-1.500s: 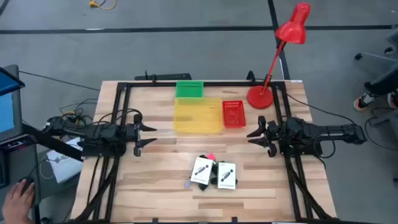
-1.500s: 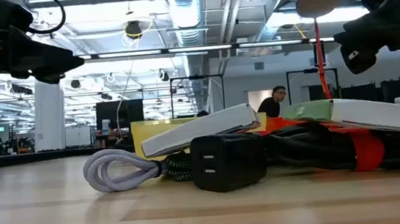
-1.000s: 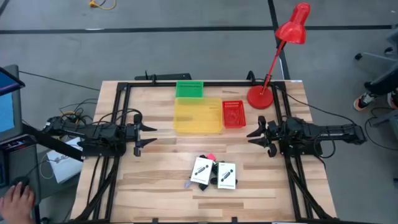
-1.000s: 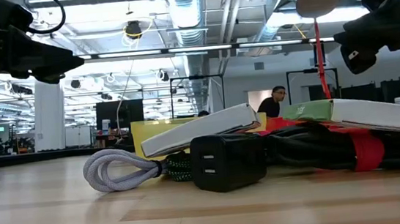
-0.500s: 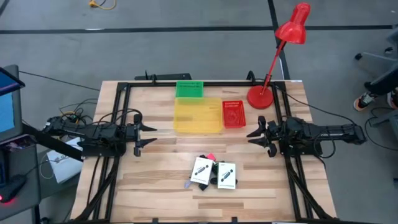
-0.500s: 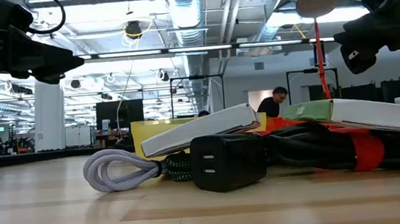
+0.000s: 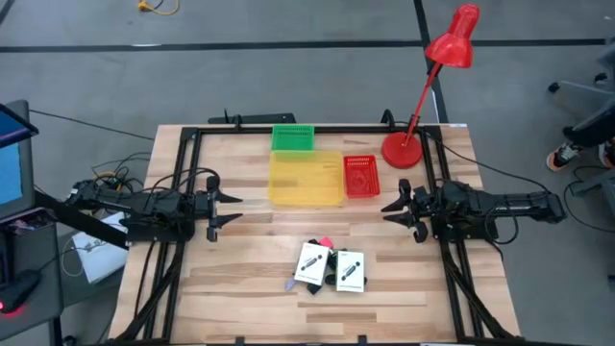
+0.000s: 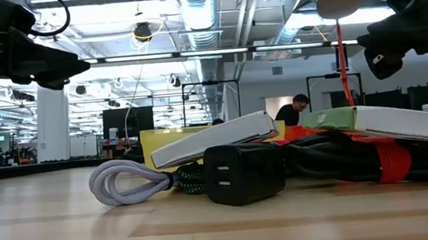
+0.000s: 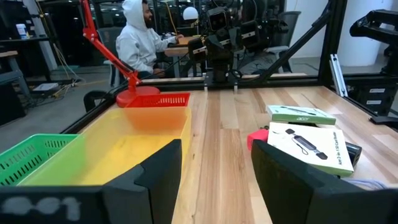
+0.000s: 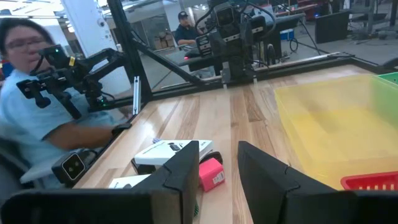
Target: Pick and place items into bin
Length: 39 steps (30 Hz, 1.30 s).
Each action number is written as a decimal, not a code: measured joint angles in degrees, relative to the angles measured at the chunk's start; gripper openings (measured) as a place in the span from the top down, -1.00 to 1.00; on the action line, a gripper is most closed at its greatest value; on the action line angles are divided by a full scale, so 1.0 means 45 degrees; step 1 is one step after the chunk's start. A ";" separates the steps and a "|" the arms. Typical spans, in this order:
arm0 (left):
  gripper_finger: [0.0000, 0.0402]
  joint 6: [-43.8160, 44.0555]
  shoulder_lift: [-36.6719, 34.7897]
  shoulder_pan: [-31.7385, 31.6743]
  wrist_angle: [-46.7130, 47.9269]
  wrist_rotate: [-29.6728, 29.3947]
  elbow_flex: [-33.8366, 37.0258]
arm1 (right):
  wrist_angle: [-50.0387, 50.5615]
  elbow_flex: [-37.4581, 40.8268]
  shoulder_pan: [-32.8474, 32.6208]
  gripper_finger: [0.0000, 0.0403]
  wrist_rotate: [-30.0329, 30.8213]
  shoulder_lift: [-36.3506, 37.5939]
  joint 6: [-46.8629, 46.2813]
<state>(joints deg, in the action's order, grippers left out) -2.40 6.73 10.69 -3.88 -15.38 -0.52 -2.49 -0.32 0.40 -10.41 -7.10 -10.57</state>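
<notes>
The items lie in a heap near the table's front middle: two white carded packages (image 7: 310,262) (image 7: 350,271), a pink piece (image 7: 324,241), a black charger block (image 8: 239,173), a coiled grey cable (image 8: 129,182) and a red-and-black bundle (image 8: 387,162). Yellow bin (image 7: 306,179), green bin (image 7: 293,137) and red bin (image 7: 360,176) stand at the far middle. My left gripper (image 7: 229,210) hovers open at the table's left side, pointing level toward the middle. My right gripper (image 7: 389,213) hovers open at the right side, facing it. Neither has anything between its fingers (image 9: 161,177) (image 10: 186,168).
A red desk lamp (image 7: 404,149) stands at the far right corner, its head over the floor. A black frame (image 7: 183,144) runs along the table's edges. Bare wood lies between the bins and the heap. People sit beyond the table (image 9: 140,37) (image 10: 25,81).
Both arms have kept still and the items lie as before. A person's hand near the lower left, off the table, has drawn out of the high view.
</notes>
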 joint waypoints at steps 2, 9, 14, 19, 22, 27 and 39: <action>0.08 0.0014 0.0002 0.0002 0.0000 -0.0002 -0.0002 | -0.0003 0.0003 -0.0003 0.48 0.0000 0.0000 0.0000; 0.08 -0.0037 0.0003 -0.0001 0.0000 0.0000 -0.0001 | -0.0003 0.0000 0.0000 0.48 0.0000 0.0002 0.0000; 0.08 -0.0120 0.0003 -0.0003 0.0000 0.0000 -0.0003 | -0.0003 0.0000 -0.0005 0.48 0.0000 0.0002 0.0000; 0.08 -0.0024 0.0003 -0.0001 0.0000 0.0000 0.0000 | -0.0003 0.0000 0.0000 0.48 0.0000 -0.0003 0.0000; 0.08 -0.0125 0.0002 -0.0002 0.0000 0.0000 -0.0002 | -0.0003 0.0000 0.0000 0.48 0.0000 -0.0001 0.0000; 0.08 -0.0012 -0.0001 0.0001 0.0000 -0.0003 0.0001 | -0.0003 0.0004 -0.0005 0.48 0.0000 -0.0003 0.0000; 0.08 -0.0076 0.0003 0.0002 0.0000 0.0000 -0.0003 | -0.0146 0.0000 0.0000 0.48 0.0000 -0.0003 0.0003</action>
<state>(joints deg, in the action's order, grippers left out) -2.74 6.74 10.70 -3.88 -15.38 -0.54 -3.15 -0.32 0.40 -10.41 -7.11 -10.56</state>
